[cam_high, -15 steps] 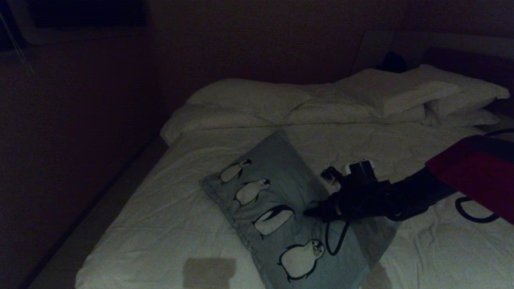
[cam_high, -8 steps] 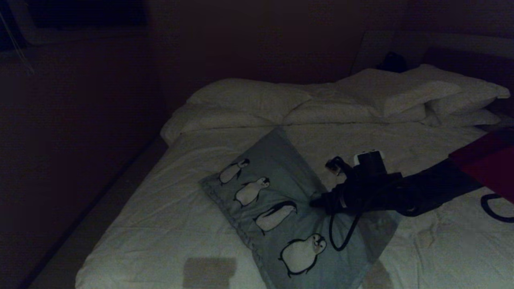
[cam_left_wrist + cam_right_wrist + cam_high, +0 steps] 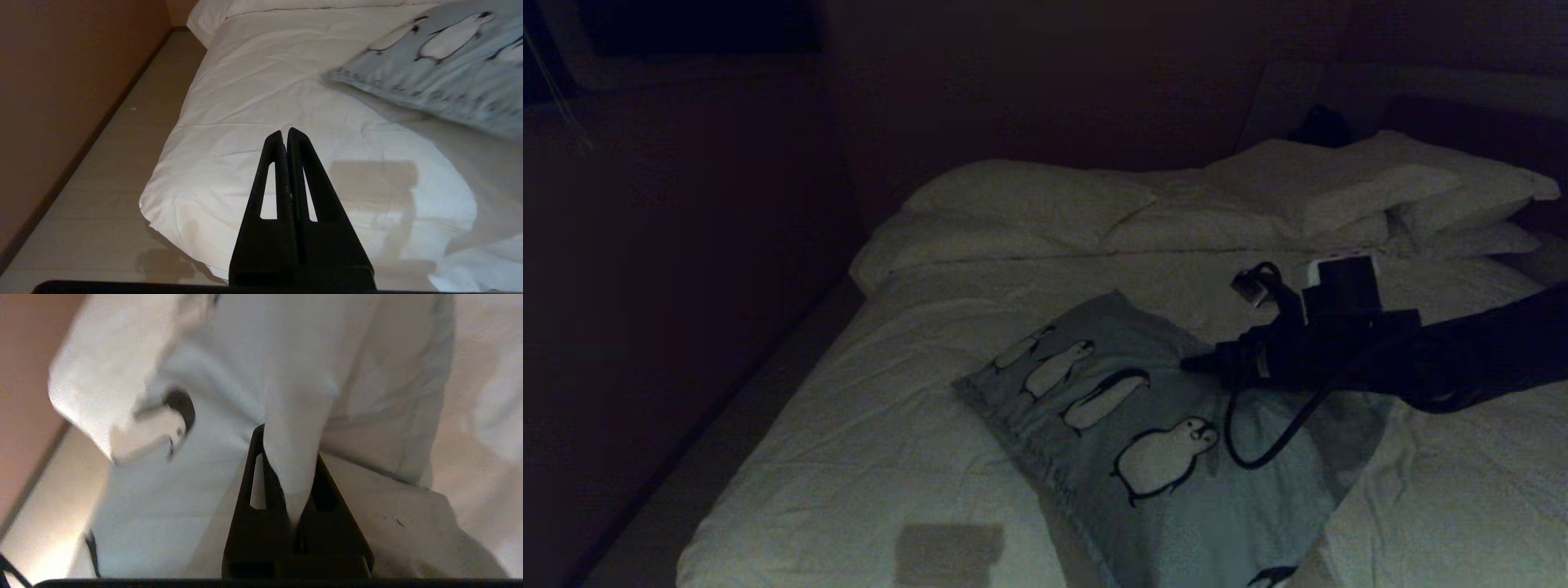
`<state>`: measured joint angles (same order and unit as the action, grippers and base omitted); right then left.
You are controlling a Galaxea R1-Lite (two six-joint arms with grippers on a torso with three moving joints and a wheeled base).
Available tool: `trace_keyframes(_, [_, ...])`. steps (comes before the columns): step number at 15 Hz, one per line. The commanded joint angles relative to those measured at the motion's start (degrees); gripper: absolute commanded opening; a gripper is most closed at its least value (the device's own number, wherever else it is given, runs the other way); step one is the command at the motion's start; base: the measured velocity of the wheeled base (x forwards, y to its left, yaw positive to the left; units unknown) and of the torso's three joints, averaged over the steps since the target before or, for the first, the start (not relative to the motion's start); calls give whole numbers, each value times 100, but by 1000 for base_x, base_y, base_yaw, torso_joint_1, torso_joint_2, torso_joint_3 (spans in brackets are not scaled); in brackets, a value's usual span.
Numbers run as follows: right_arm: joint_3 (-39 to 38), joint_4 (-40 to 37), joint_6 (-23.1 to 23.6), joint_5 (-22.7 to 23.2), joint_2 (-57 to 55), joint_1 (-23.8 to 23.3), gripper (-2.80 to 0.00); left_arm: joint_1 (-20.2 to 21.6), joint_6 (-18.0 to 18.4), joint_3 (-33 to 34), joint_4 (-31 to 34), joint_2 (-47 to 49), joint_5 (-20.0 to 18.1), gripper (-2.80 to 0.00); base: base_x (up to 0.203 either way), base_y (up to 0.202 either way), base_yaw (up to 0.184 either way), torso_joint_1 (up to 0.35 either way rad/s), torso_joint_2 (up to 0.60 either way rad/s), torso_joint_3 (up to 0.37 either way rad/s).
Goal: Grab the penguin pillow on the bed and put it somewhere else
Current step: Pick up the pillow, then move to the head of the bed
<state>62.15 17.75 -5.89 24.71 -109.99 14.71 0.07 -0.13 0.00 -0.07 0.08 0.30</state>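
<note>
The penguin pillow (image 3: 1143, 408), pale blue-grey with a row of black-and-white penguins, lies tilted on the bed (image 3: 866, 425), its right side raised off the white duvet. My right gripper (image 3: 1192, 363) reaches in from the right and is shut on it. In the right wrist view a fold of the pillow (image 3: 294, 457) is pinched between the fingers of that gripper (image 3: 290, 445). My left gripper (image 3: 284, 132) is shut on nothing and hangs over the bed's near left corner (image 3: 265, 81), with the pillow (image 3: 441, 69) away to its right.
Plain white pillows (image 3: 1307, 188) and a folded duvet roll (image 3: 1029, 196) lie at the far end, before the dark headboard (image 3: 1462, 114). A strip of floor (image 3: 122, 163) runs between the bed's left side and a wall (image 3: 61, 81). A cable loop (image 3: 1258, 433) hangs from my right wrist.
My right arm has risen and drawn back to the right. The penguin pillow has gone with it, shifting right and tilting up off the duvet.
</note>
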Motion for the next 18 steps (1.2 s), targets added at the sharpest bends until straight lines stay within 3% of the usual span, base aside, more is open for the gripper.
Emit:
trace_keyframes(1, [7, 24, -194, 8, 529, -144, -280, 1, -4, 0, -1, 0, 5, -280, 0, 0, 0, 0, 0, 0])
trace_keyframes(13, [79, -536, -1093, -49, 2387, -1266, -280, 1, -4, 0, -1, 0, 5, -280, 0, 0, 0, 0, 0, 0])
trace_keyframes(14, [86, -561, -1179, -196, 2451, -1324, -280, 1, 4, 0, -1, 0, 5, -280, 0, 0, 0, 0, 0, 0])
trace_keyframes(16, [86, -542, -1325, -999, 2569, -1422, -280, 1, -2, 0, -1, 0, 5, -280, 0, 0, 0, 0, 0, 0])
trace_keyframes(18, [73, -561, -1447, -1324, 2680, -1715, -280, 1, -4, 0, -1, 0, 5, -280, 0, 0, 0, 0, 0, 0])
